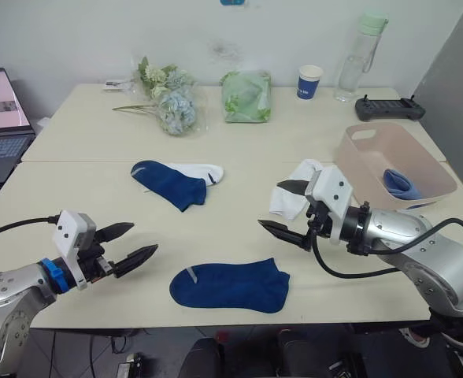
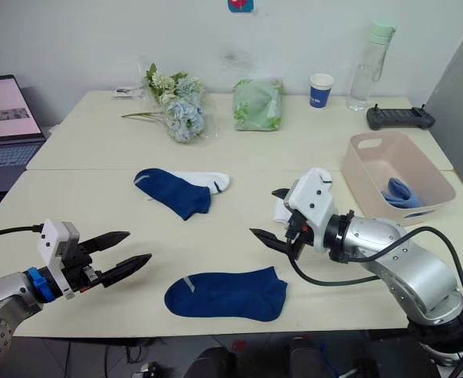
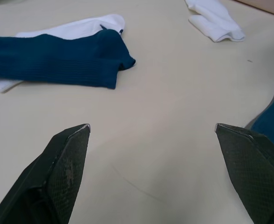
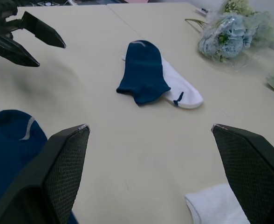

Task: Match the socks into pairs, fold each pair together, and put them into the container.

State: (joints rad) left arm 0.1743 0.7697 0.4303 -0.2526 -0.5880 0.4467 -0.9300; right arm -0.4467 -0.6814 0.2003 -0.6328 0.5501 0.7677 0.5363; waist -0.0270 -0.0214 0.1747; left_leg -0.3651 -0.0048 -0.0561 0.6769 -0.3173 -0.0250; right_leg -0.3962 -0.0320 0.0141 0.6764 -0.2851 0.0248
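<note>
Cream-coloured tabletop (image 1: pixel 239 150) against a pale wall carries flowers, a green bag, a paper cup and a bottle along its far edge, and the socks are spread over the nearer half. One navy sock (image 1: pixel 230 287) lies flat close to the near edge, its long axis running along that edge, with the toe end toward the robot's left. It sits between the two grippers and a little nearer the robot than either. The left gripper (image 1: pixel 127 244) hovers just beside its toe end, fingers spread wide and empty. The right gripper (image 1: pixel 288 210) hangs beyond its cuff end, also wide open with nothing held, and close to a white sock (image 1: pixel 294 197) lying crumpled next to the pink tub (image 1: pixel 373 146) at the right edge. The other navy sock (image 1: pixel 168 183) lies toward the middle of the tabletop, overlapping a second white sock (image 1: pixel 201 172). A light blue sock (image 1: pixel 401 183) already rests in the tub. Judging by this layout, the right arm has the shorter reach to the near navy sock's cuff, and pairing means carrying it away from the near edge to its mate.
</note>
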